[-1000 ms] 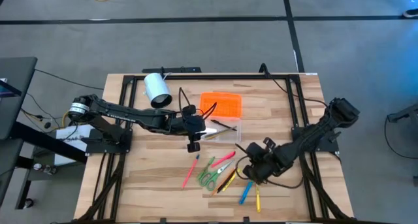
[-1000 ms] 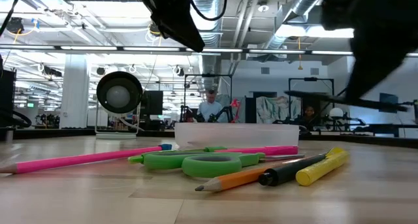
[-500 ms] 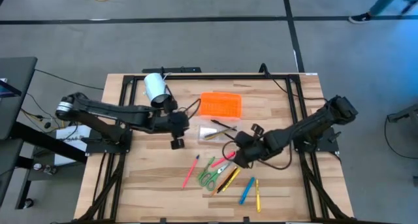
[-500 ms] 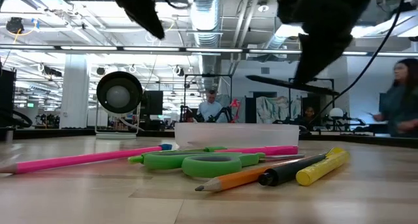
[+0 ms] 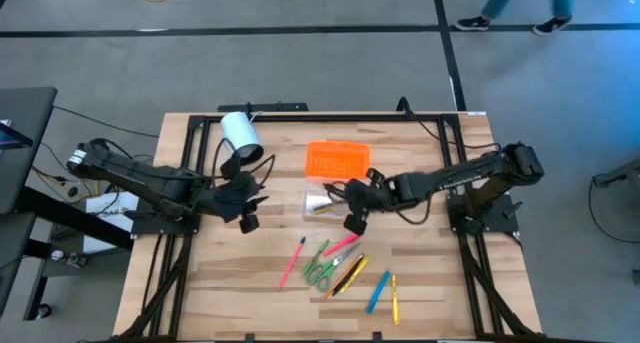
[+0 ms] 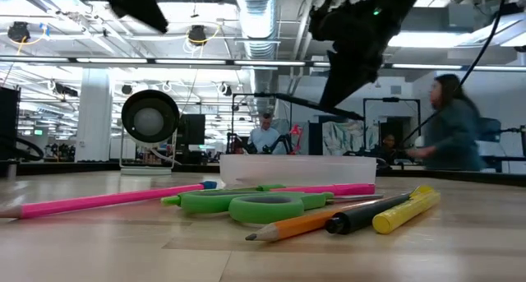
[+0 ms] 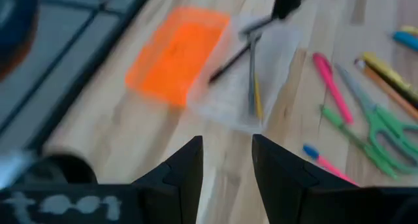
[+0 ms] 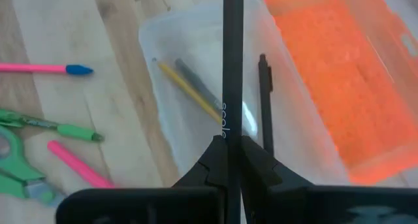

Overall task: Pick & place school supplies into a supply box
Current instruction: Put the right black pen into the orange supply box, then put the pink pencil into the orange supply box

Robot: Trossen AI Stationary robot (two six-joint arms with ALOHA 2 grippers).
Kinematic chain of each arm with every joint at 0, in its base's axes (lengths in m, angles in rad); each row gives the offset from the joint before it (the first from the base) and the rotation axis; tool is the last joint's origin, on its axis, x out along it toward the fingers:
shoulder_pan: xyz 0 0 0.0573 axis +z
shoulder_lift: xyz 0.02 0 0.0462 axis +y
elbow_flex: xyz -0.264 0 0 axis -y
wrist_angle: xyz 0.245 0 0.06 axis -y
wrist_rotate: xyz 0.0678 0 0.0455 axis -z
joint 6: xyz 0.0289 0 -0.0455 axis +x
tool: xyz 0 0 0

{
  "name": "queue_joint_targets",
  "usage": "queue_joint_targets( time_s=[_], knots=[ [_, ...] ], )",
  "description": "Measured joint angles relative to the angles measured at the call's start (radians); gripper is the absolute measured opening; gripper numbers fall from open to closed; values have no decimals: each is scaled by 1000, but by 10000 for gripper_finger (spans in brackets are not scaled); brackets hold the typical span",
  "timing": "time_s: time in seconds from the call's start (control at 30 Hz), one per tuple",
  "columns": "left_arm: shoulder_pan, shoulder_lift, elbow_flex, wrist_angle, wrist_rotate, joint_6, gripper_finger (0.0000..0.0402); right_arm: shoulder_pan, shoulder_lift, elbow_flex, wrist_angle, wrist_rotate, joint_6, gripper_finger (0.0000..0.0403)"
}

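Right gripper (image 8: 233,160) clamped on a dark pen (image 8: 232,67) — pen held over the clear supply box (image 8: 196,113), which holds a yellow pencil (image 8: 186,90) and more. Orange lid (image 5: 337,160) beside it. Left gripper (image 7: 226,162) parted, empty — near the white cylinder (image 5: 240,136). Scissors (image 5: 318,266), markers loose on table (image 5: 200,273).

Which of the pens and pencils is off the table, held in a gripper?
The dark pen, clamped in the shut right gripper above the clear supply box. The pink, orange, yellow and blue ones lie on the table; a few lie in the box.
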Motion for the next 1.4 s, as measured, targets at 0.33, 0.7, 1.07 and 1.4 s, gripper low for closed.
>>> queue_joint_targets(
  time_s=[0.33, 0.7, 1.07, 1.4],
  knots=[
    [-126, -24, -168, 130, -80, -211, 122, -130, 35, -2, 71, -166, -293, 1],
    [-176, -24, -195, 167, -154, -274, 122, -176, 153, 1, 110, -252, -337, 9],
    [-175, -24, -195, 184, -220, -275, 122, -191, 147, 1, 97, -204, -326, 86],
    [-174, -23, -195, 191, -213, -359, 122, -174, 97, 28, 119, -174, -293, 179]
  ],
)
